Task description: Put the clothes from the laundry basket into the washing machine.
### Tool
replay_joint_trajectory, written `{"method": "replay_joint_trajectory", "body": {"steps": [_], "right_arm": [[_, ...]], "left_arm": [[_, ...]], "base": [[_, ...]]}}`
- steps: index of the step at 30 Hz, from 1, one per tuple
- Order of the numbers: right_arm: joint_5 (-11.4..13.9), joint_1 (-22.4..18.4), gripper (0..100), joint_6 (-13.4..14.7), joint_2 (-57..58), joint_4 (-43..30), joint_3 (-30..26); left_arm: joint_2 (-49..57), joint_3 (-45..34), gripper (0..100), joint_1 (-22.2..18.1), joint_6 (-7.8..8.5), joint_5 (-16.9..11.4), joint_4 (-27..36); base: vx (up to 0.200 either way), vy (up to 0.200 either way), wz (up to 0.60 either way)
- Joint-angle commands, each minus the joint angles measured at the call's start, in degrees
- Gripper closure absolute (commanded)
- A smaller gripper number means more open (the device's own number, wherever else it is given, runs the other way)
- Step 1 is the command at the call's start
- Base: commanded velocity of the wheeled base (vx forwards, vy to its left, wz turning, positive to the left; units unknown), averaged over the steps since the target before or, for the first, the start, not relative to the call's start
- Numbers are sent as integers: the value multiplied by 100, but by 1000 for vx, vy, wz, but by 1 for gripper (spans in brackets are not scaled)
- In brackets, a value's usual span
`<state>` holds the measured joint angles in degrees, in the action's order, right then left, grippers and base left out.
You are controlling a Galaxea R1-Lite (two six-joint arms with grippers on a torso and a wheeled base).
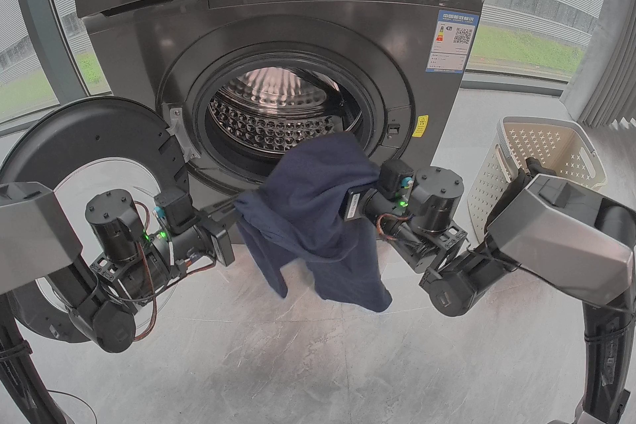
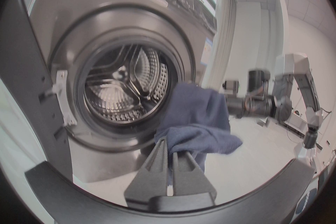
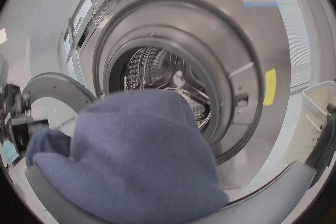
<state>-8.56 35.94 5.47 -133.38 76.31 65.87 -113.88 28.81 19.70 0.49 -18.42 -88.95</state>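
Note:
A navy blue garment [image 1: 311, 207] hangs between my two arms, just in front of the washing machine's open drum [image 1: 271, 107]. My left gripper [image 2: 171, 160] is shut on one lower corner of the cloth [image 2: 199, 119], low and left of the opening. The rest of the garment [image 3: 133, 151] drapes over my right gripper and hides it; only the right wrist [image 1: 397, 183] sticks out behind the cloth. One end of the garment hangs toward the floor. The white laundry basket [image 1: 550, 154] stands on the floor to the right of the machine.
The round washer door [image 1: 86, 140] is swung fully open to the left, behind my left arm. The grey tiled floor [image 1: 265, 352] lies in front of the machine. A curtain [image 1: 606, 67] hangs at the far right by the window.

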Motion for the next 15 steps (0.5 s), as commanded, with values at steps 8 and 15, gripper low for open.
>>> {"method": "replay_joint_trajectory", "body": {"steps": [8, 15], "right_arm": [[-6, -122, 100, 6, 611, -29, -39], [-6, -61, 100, 6, 594, -38, -48]], "left_arm": [[-978, -692, 100, -168, 408, -399, -17], [-1083, -648, 100, -186, 417, -426, -17]], "base": [[0, 0, 0], [0, 0, 0]]}}
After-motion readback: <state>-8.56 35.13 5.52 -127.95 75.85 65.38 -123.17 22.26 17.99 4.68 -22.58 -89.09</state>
